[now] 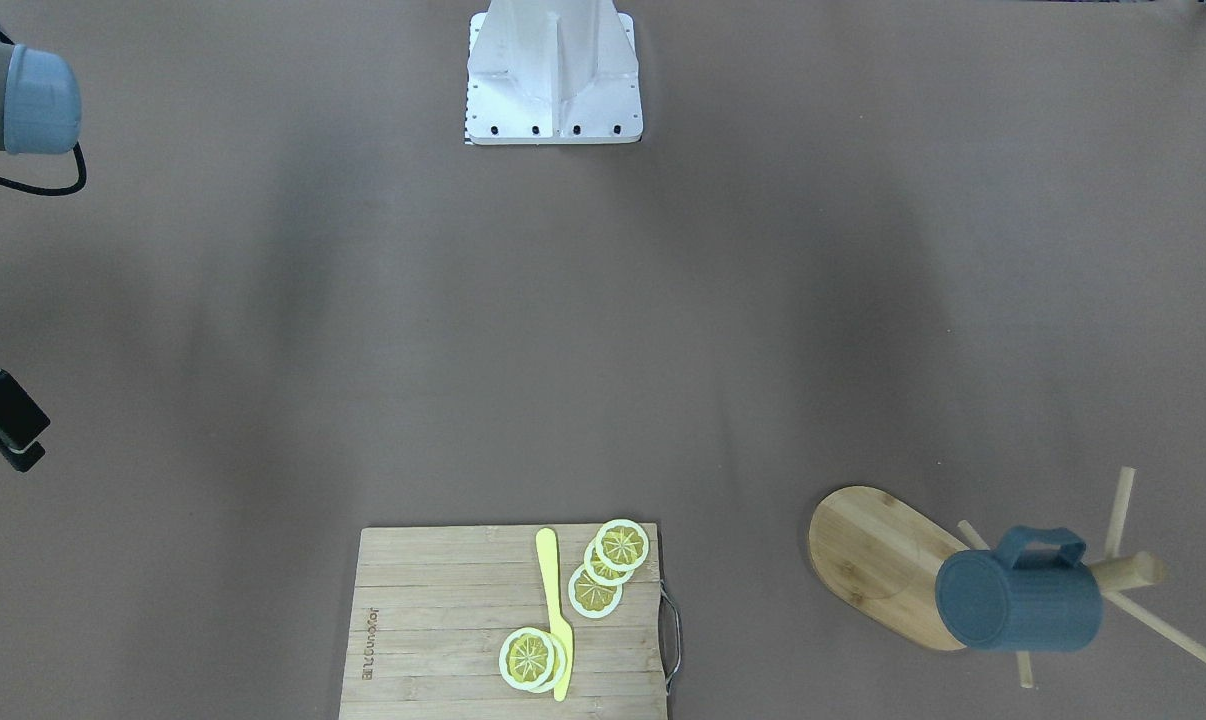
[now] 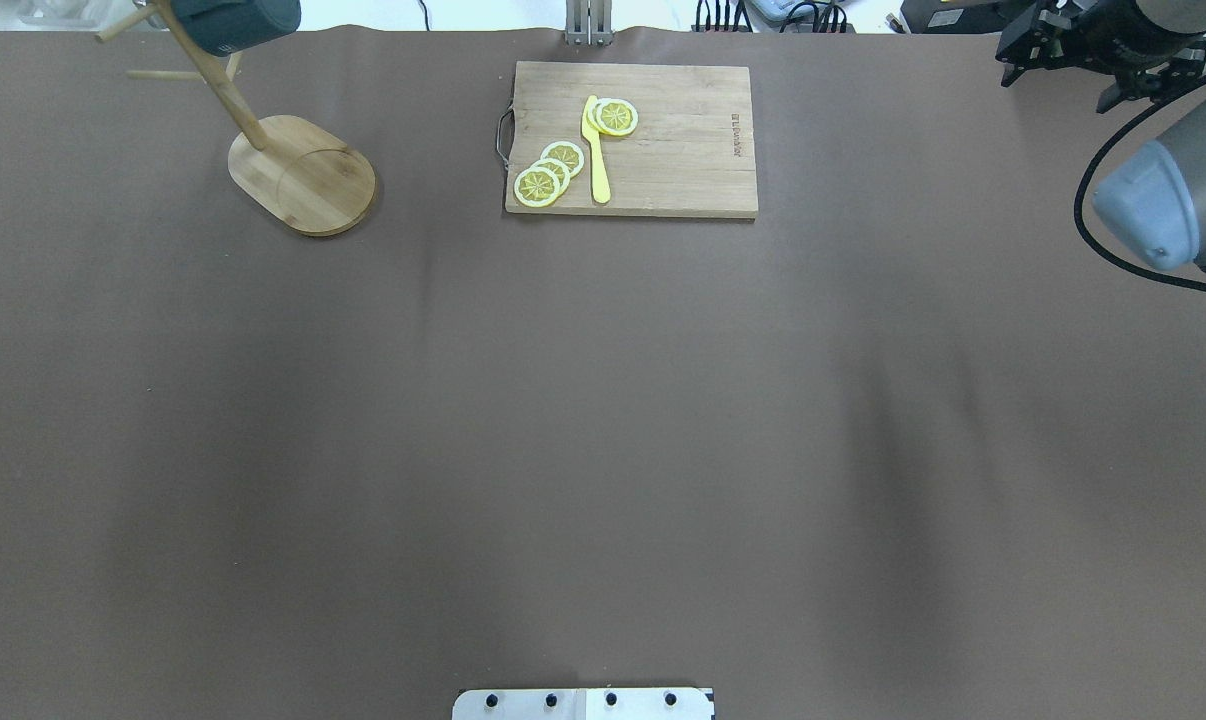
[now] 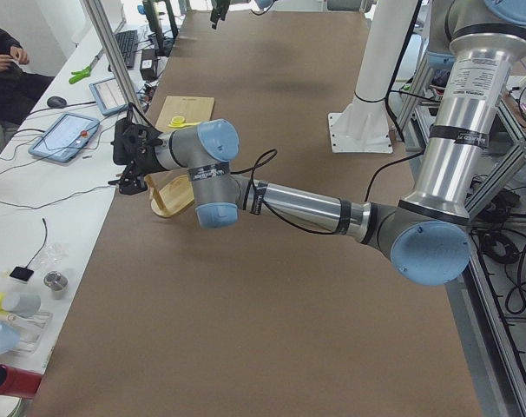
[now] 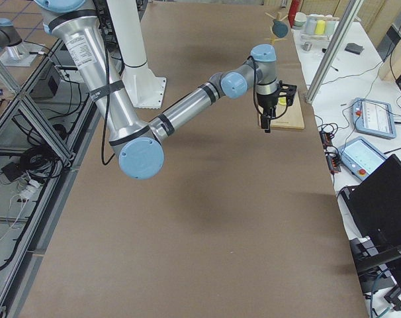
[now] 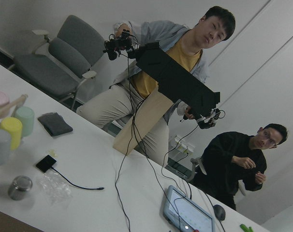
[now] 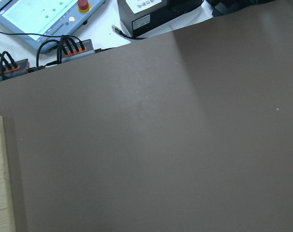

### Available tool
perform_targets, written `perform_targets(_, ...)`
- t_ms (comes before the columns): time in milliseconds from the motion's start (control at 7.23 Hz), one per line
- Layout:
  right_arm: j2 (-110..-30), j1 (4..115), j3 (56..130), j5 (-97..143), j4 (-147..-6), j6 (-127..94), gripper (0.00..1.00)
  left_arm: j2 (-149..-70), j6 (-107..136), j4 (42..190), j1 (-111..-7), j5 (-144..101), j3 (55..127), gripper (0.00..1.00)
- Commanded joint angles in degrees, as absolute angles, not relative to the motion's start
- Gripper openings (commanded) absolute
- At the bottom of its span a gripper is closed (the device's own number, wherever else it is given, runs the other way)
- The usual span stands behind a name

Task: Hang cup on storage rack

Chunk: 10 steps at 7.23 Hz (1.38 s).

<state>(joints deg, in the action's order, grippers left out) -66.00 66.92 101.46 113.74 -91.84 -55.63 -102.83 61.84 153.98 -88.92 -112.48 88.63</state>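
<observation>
**Cup hung on rack.** The cup (image 1: 1018,595) hangs on the storage rack (image 1: 868,555) at the table's far left corner. Its handle appears looped over a peg beside the post, so the peg bears its weight and the body tips sideways, base outward; the task looks complete. Neither arm supports it: the left gripper (image 3: 131,161) stands near that corner and the right gripper (image 4: 267,118) toward the far right corner, and both are spread wide open.
</observation>
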Motion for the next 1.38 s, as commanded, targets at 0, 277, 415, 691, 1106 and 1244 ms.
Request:
perform_targets(0, -69.5, 70.99, 101.17, 111.98, -92.11, -41.99, 1.0, -102.66, 39.92, 144.53, -90.87, -112.24, 88.42, 0.99)
perform_targets(277, -73.63, 74.95, 99.94, 112.32, -92.11, -30.99, 1.0, -102.39, 27.56, 135.75, -91.93, -112.15, 88.42, 0.99)
perform_targets(415, -76.0, 77.06, 99.84, 112.93, -91.85, -27.46, 1.0, -101.96, 25.25, 129.26, -92.46, -113.11, 88.5, 0.99)
perform_targets(691, -77.69, 81.37, 95.56, 119.23, -91.67, -21.56, 1.0, -101.34, 25.14, 121.04, -92.29, -122.81, 84.06, 0.99)
perform_targets(1106, -79.61, 87.35, 89.92, 127.34, -91.67, -12.17, 1.0, -101.16, 23.66, 118.49, -91.5, -132.36, 79.63, 0.99)
perform_targets(1244, -81.37, 87.97, 89.91, 128.22, -91.67, -11.0, 1.0, -101.77, 17.2, 113.08, -90.36, -132.28, 79.72, 0.99)
